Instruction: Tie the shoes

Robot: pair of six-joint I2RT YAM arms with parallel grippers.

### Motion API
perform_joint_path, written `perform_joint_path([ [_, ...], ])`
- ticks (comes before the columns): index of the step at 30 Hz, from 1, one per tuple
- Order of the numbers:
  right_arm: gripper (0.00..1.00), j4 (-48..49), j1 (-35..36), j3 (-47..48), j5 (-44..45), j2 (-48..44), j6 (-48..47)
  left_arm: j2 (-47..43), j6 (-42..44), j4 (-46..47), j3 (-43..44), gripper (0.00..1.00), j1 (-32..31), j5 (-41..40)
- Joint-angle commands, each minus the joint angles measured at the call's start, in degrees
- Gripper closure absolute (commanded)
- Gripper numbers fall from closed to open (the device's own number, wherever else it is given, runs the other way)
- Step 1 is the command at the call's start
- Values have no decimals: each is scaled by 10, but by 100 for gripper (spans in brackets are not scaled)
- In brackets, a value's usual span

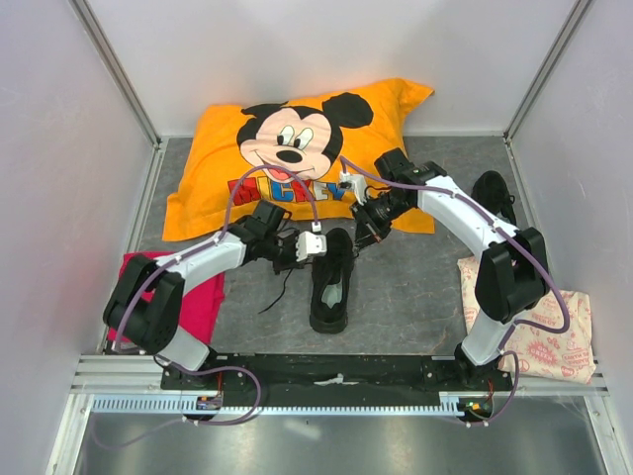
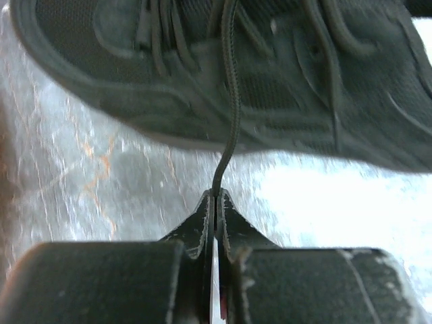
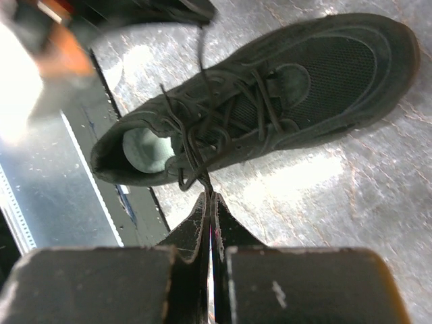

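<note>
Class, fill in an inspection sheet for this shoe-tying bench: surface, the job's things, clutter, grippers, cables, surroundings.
Surface: grey mottled table.
Job's things: one black shoe at centre, untied, laces loose; second shoe at back right, beside the right arm.
Clutter: orange Mickey pillow at the back; red cloth on the left; pale patterned cloth on the right.
Grippers: left gripper shut on a lace; right gripper shut on the other lace end.
Cables: purple cables run along both arms.
Surroundings: white walls, metal frame posts.
</note>
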Motion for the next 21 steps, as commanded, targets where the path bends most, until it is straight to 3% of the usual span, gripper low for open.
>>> perform_joint_path([
  [1, 100, -20, -14, 22, 30, -21, -29, -75, 21, -39, -23, 99, 29, 5],
  [12, 100, -68, -50, 21, 139, -47, -134, -176, 26, -75, -89, 98, 65, -14],
  [21, 100, 7, -50, -29, 248, -78, -134, -210, 39, -104, -106, 98, 81, -16],
])
